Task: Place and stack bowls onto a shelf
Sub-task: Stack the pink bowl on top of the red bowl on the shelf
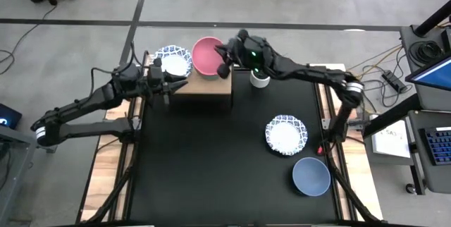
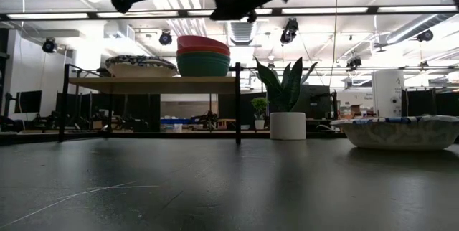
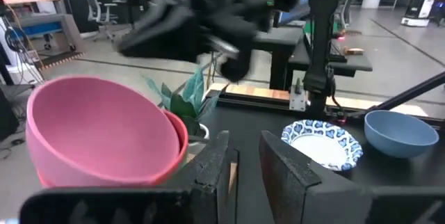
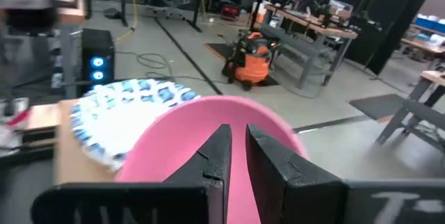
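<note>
The light-wood shelf (image 1: 204,89) stands at the table's far side. On its left half sits a stack of white bowls with blue rims (image 1: 173,61). On its right half a pink bowl (image 1: 206,56) rests, a little tilted, in a red bowl (image 2: 204,47), which sits in a green bowl (image 2: 204,64). My right gripper (image 1: 225,63) hovers just above the pink bowl's right rim, narrowly open and empty; the low view (image 2: 228,5) shows it clear of the stack. My left gripper (image 1: 166,86) hangs by the shelf's left end, narrowly open and empty.
A white bowl with a blue rim (image 1: 287,133) and a grey-blue bowl (image 1: 311,175) sit on the black table at the right. A small white plant pot (image 1: 260,79) stands just right of the shelf, under my right arm.
</note>
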